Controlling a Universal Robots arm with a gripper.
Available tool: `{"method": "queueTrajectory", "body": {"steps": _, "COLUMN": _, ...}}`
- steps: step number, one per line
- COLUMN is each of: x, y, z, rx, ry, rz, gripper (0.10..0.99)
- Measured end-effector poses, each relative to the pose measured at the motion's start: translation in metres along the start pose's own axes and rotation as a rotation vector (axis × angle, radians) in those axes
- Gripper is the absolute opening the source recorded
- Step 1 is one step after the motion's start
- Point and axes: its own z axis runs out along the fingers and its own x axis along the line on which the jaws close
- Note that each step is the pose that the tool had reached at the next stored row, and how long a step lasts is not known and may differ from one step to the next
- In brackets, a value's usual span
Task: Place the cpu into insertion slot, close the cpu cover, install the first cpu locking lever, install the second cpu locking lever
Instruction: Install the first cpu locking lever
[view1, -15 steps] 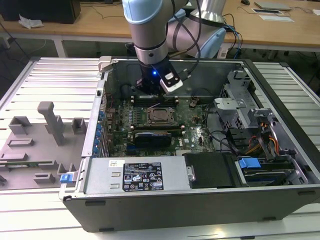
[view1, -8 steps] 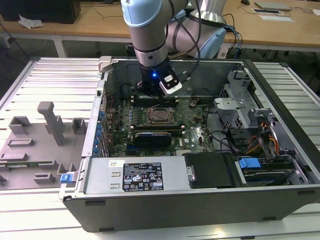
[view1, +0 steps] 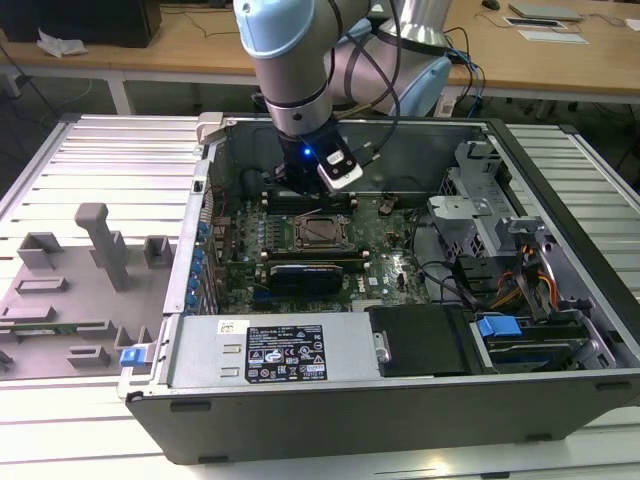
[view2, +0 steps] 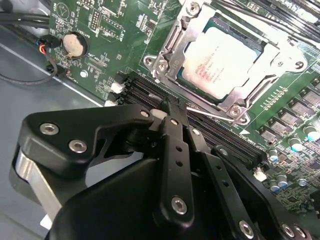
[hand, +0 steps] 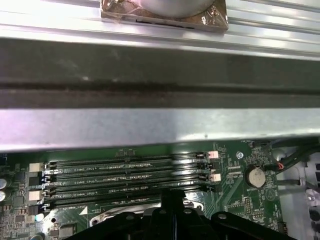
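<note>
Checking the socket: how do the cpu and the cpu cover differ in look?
The cpu is a solid pale plate with print; the cpu cover is a shinier open frame. The cpu cover is larger and rims the cpu, which shows through its window. Both are square, metal and lie flat.

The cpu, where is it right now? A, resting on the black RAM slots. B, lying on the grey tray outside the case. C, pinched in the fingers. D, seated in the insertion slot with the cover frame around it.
D: in the second wrist view the cpu lies flat on the motherboard inside the window of the cpu cover, apart from the fingers.
</note>
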Motion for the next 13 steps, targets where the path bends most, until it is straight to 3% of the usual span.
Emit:
{"method": "queueTrajectory", "body": {"steps": 5, "x": 0.0028, "y": -0.0003, "z": 0.0032, "rx": 0.012, "ry": -0.0077, "rz": 0.039, "gripper": 0.106}}
{"method": "queueTrajectory", "body": {"steps": 13, "x": 0.0040, "y": 0.0063, "z": 0.0071, "rx": 0.025, "ry": -0.0143, "rz": 0.071, "gripper": 0.106}}
